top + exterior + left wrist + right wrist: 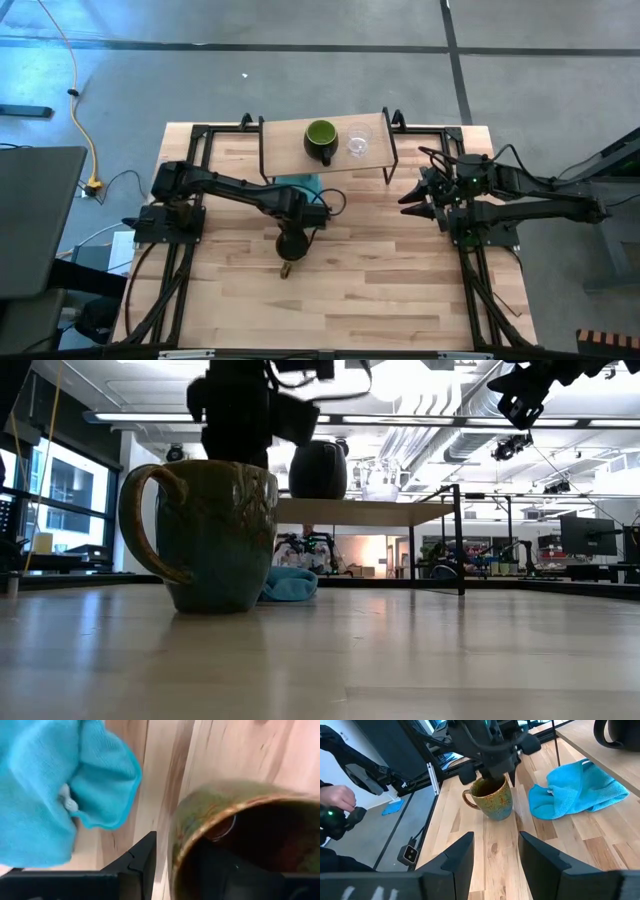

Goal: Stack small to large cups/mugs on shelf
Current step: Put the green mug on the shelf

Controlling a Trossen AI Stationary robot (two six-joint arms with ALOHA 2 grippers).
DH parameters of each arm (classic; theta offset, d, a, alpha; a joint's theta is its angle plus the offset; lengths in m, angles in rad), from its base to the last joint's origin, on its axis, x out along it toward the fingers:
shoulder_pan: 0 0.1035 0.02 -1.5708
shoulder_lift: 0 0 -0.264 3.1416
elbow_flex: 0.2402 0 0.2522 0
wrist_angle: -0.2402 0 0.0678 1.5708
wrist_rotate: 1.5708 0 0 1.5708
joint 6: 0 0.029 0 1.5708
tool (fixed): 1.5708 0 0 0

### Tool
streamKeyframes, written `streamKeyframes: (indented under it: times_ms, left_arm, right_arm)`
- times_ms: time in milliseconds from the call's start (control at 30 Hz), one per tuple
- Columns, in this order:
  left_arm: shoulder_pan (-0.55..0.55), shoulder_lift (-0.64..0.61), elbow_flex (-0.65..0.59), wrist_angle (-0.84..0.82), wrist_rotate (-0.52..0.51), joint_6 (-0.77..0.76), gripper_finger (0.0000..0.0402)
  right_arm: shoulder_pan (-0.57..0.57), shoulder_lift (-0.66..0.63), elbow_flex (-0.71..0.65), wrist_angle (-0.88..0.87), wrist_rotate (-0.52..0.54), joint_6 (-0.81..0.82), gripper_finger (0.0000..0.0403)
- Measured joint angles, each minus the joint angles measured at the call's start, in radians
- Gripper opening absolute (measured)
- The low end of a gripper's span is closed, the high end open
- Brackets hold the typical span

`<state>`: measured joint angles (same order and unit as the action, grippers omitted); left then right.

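Note:
The brown mug (215, 535) stands upright on its base on the table, handle (140, 520) toward the near edge. My left gripper (291, 240) is open and comes down on it from above. One finger (142, 862) stands outside the mug wall (187, 827) and the other (220, 875) inside. The green-and-dark mug (321, 139) and the clear glass cup (358, 140) stand side by side on the shelf (285, 145). My right gripper (495, 857) is open and empty above the table's right side, by the shelf's right end. My left gripper straddles the brown mug's wall near the rim (175, 855), on the side away from the handle, fingers pointing down. A strip of table shows between the outer finger and the wall. Whether the inner finger touches the wall I cannot tell.
A crumpled teal cloth (300, 183) lies on the table just in front of the shelf, beside the brown mug. The shelf's black legs (460, 540) stand at the table's far side. A person's hand (337, 797) shows beyond the table's left edge.

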<state>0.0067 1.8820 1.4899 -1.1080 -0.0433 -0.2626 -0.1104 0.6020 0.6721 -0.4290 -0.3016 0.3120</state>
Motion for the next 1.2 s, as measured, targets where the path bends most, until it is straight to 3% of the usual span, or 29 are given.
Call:
streamKeyframes:
  times_ms: [133, 300, 500, 833, 1200]
  left_arm:
    - [0.000, 0.032, 0.000, -0.022, 0.015, -0.020, 0.0087]
    - [0.000, 0.035, -0.001, -0.033, 0.016, -0.075, 0.0022]
    - [0.029, 0.029, -0.001, -0.090, 0.096, -0.164, 0.0033]
    - [0.033, 0.016, 0.028, -0.107, 0.102, -0.186, 0.0022]
    - [0.074, 0.016, 0.284, -0.284, 0.080, -0.128, 0.0022]
  right_arm:
    - [0.000, 0.000, 0.000, -0.003, 0.000, 0.004, 0.0144]
    - [0.000, 0.000, 0.000, -0.008, 0.003, 0.005, 0.0144]
    - [0.000, 0.000, 0.000, -0.007, 0.008, 0.003, 0.0144]
    - [0.000, 0.000, 0.000, 0.000, 0.012, 0.005, 0.0144]
    - [0.000, 0.000, 0.000, 0.000, 0.012, 0.004, 0.0144]
